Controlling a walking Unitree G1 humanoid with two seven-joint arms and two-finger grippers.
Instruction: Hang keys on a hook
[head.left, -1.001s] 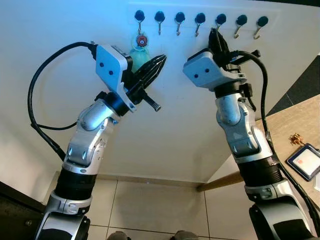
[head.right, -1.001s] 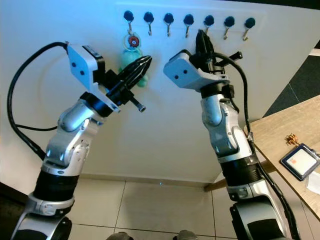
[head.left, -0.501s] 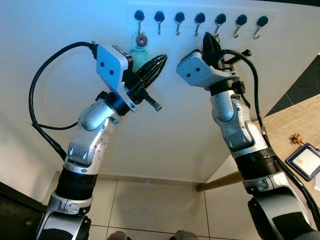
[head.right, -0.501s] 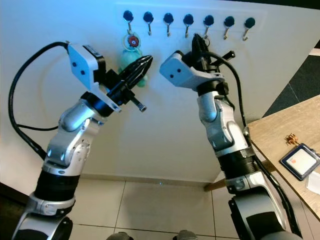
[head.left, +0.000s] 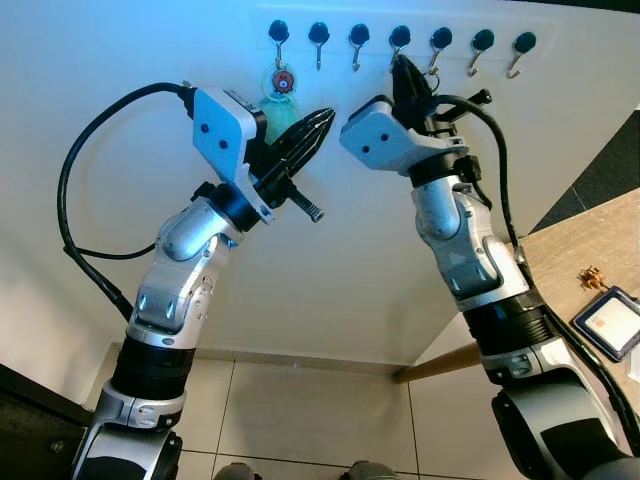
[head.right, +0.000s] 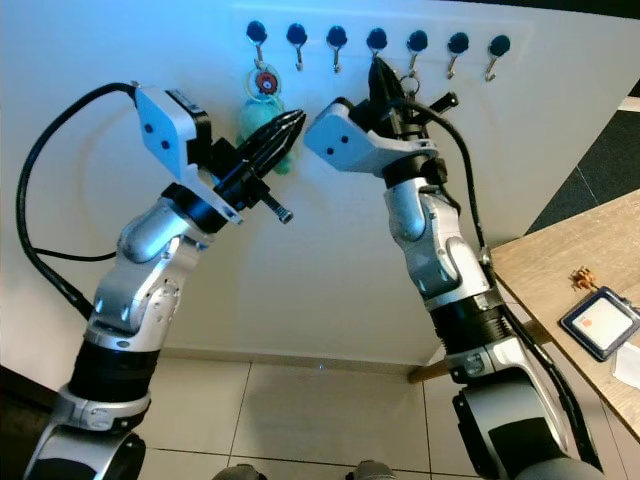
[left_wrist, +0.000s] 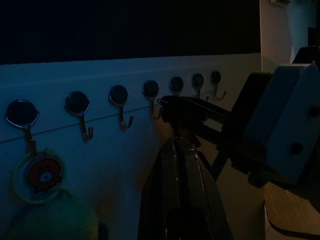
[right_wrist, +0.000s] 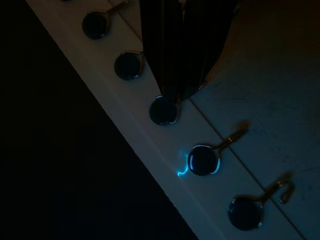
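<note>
A row of seven black-capped hooks (head.left: 399, 40) runs along the white wall. A ring with an orange tag and a teal plush charm (head.left: 281, 115) hangs from the leftmost hook (head.left: 279, 36). The right gripper (head.left: 401, 68) is raised to the fourth hook, its fingers pressed together with nothing seen between them. The left gripper (head.left: 322, 120) hovers just beside the charm, fingers closed and empty. A card holder (head.left: 607, 322) lies on the wooden table (head.left: 570, 250).
</note>
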